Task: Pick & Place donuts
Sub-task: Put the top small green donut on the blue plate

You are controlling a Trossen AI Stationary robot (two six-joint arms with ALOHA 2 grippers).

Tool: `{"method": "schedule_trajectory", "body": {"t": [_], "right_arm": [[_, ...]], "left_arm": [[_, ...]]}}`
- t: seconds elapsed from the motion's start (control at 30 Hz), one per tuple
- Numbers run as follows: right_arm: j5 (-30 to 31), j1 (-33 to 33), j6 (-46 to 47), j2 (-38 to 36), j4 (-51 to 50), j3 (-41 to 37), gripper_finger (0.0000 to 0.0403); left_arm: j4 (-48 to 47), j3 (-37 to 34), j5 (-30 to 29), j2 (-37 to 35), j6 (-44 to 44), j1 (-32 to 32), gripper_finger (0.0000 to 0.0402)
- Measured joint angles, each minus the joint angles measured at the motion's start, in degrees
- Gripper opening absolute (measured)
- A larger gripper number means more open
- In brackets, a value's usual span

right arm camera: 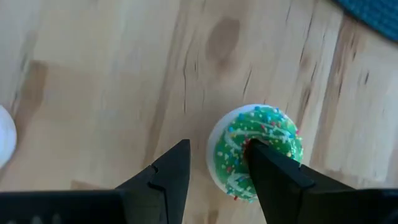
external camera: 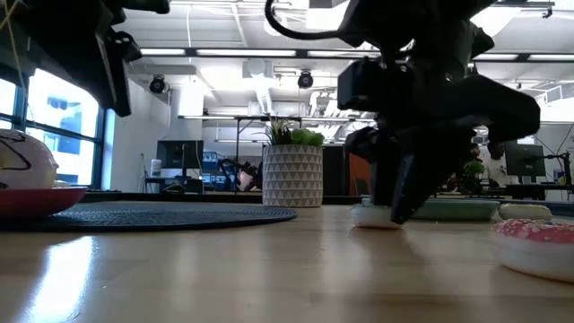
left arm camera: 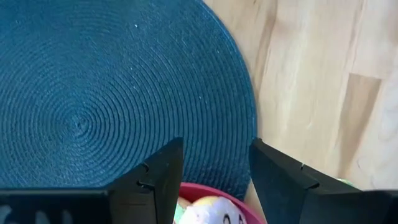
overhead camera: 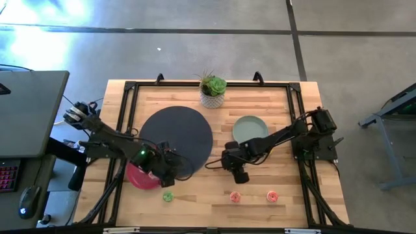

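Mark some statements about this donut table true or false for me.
1. The right gripper is down at a green sprinkled donut. True.
2. The left gripper is shut on a donut. False: it is open and holds nothing, above the pink plate.
3. A potted plant stands at the table's far edge. True.
4. Two pink donuts lie on the dark round mat. False: both lie on the bare wooden table near its front edge, apart from the mat.
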Motion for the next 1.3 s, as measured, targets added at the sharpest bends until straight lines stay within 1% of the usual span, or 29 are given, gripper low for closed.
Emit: {"method": "schedule_trajectory", "body": {"t": [0.07, 0.17, 0.27, 0.4, 0.47, 0.53, 0.6, 0.63, 0.7, 0.77, 0.87, 0.97, 1.1, 1.17, 1.3], "right_arm": [[-0.48, -0.15, 0.45, 0.0, 0.25, -0.55, 0.0148], [-0.39, -0.22, 2.14, 0.02, 0.88, -0.87, 0.0127], [0.43, -0.5, 2.35, 0.04, 0.83, -0.89, 0.0091], [0.87, -1.4, 3.1, 0.02, 0.57, -0.92, 0.003], [0.54, -2.12, 4.04, -0.44, 0.12, -0.93, 0.0011], [0.64, -2.92, 6.07, -1.73, -1.35, -1.0, 0.0012], [3.07, -3.9, 9.66, -3.97, -4.42, -1.09, 0.0023], [5.73, -4.36, 11.95, -5.4, -6.12, -1.05, 0.0027], [10.61, -5.42, 14.02, -8.9, -12.7, -1.01, 0.0028], [15.51, -6.72, 14.27, -12.8, -19.89, -1.02, 0.0019], [20.74, -9.61, 16.49, -17.58, -25.86, -1.13, 0.0007], [20.9, -13.48, 18.79, -20.4, -26.55, -2.82, 0.0015], [21.1, -17.73, 18.96, -20.74, -24.02, -7.76, 0.003], [20.18, -19.77, 18.32, -20.68, -21.21, -10.71, 0.0029], [18.34, -22.93, 17.99, -20.55, -16.54, -14.95, 0.0014]], "left_arm": [[0.51, 0.0, -0.1, -0.02, 0.33, 0.91, 0.0175], [0.7, 0.0, -0.15, -0.04, 0.48, 2.09, 0.0175], [0.77, 0.0, -0.18, -0.04, 1.58, 2.9, 0.0175], [1.1, 0.02, -0.43, -0.05, 3.02, 3.23, 0.0175], [1.08, 0.02, -0.53, -0.07, 3.04, 3.23, 0.0175], [1.07, 0.02, -0.58, -0.06, 3.04, 3.23, 0.0175], [1.12, 0.02, -0.63, -0.07, 3.04, 3.22, 0.0175], [1.09, 0.02, -0.63, -0.07, 3.04, 3.21, 0.0175], [1.14, 0.04, -0.65, -0.07, 3.04, 3.21, 0.0175], [1.15, 0.04, -0.67, -0.07, 3.04, 3.21, 0.0175], [1.17, 0.04, -0.69, -0.09, 3.04, 3.21, 0.0175], [1.44, 0.04, -0.68, -0.09, 3.04, 3.21, 0.0175], [2.67, 0.04, -0.65, -0.09, 3.04, 3.05, 0.0175], [2.66, 0.04, -0.65, -0.09, 3.04, 3.03, 0.0175], [2.66, 0.04, -0.65, -0.09, 3.04, 3.05, 0.0175]]}}
